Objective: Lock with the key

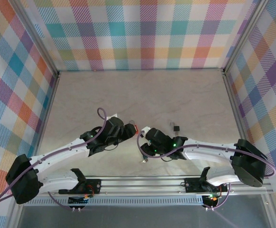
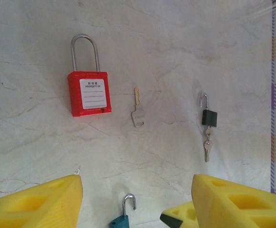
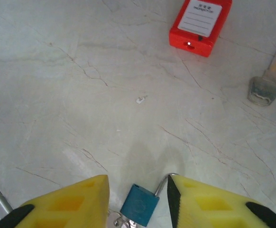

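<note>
The pale stone tabletop (image 1: 176, 95) holds everything, and the two arms meet near its middle. The left end effector (image 2: 136, 179) is spread wide and holds nothing. The right end effector (image 3: 138, 179) is part way apart, with one yellow finger on each side of the small blue padlock (image 3: 139, 205). There is a little gap on both sides, so the lock does not look pinched.

The red padlock (image 2: 89, 93) is the biggest lock. From the left end effector it lies flat at 11 o'clock. The black padlock (image 2: 209, 117) lies at 1 o'clock, well apart, with a key hanging from it. The blue padlock is at 6 o'clock, and its loop looks open. The loose key (image 2: 138, 114) lies just beside the red padlock, at 12 o'clock.

The blue lock seems to be the one in hand. To do this well, the right end effector should squeeze the blue body, not the loop, and grip it firmly. Then the loop can be pushed down and the key turned slowly.
</note>
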Action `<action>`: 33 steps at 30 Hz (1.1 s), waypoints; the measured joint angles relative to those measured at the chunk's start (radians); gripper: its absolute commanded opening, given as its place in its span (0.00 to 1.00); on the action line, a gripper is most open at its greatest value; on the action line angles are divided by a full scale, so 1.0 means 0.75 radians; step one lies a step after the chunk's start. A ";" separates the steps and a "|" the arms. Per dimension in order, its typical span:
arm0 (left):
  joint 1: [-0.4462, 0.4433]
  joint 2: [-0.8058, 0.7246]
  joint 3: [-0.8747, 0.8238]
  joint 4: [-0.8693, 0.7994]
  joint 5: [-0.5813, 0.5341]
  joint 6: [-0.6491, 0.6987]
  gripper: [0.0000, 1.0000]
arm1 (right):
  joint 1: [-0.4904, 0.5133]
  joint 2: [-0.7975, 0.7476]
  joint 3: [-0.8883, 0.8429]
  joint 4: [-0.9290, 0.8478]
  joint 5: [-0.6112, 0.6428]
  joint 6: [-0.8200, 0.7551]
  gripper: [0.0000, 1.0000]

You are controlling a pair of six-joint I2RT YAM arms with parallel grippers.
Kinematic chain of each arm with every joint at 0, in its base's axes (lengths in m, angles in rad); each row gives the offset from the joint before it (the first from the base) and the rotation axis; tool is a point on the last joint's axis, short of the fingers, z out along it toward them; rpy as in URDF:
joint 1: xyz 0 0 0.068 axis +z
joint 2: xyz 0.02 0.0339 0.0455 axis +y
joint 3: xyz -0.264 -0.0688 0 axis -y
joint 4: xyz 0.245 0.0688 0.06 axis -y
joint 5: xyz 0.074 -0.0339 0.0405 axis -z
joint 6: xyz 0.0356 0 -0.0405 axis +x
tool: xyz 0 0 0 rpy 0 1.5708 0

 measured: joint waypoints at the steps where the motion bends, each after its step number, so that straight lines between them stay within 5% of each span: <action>1: 0.000 -0.019 -0.003 -0.007 -0.006 0.003 0.63 | 0.000 -0.005 0.000 -0.014 0.001 0.011 0.45; 6: 0.000 -0.153 -0.025 -0.109 -0.073 0.027 0.63 | 0.000 -0.013 0.099 -0.263 0.039 0.126 0.41; 16: 0.000 -0.238 -0.048 -0.212 -0.162 0.069 0.64 | 0.119 0.048 0.275 -0.529 -0.041 0.515 0.57; 26: 0.000 -0.300 -0.076 -0.245 -0.183 0.076 0.64 | 0.262 0.458 0.504 -0.794 0.225 0.817 0.53; 33: 0.000 -0.376 -0.077 -0.302 -0.231 0.095 0.64 | 0.284 0.541 0.524 -0.819 0.332 0.851 0.51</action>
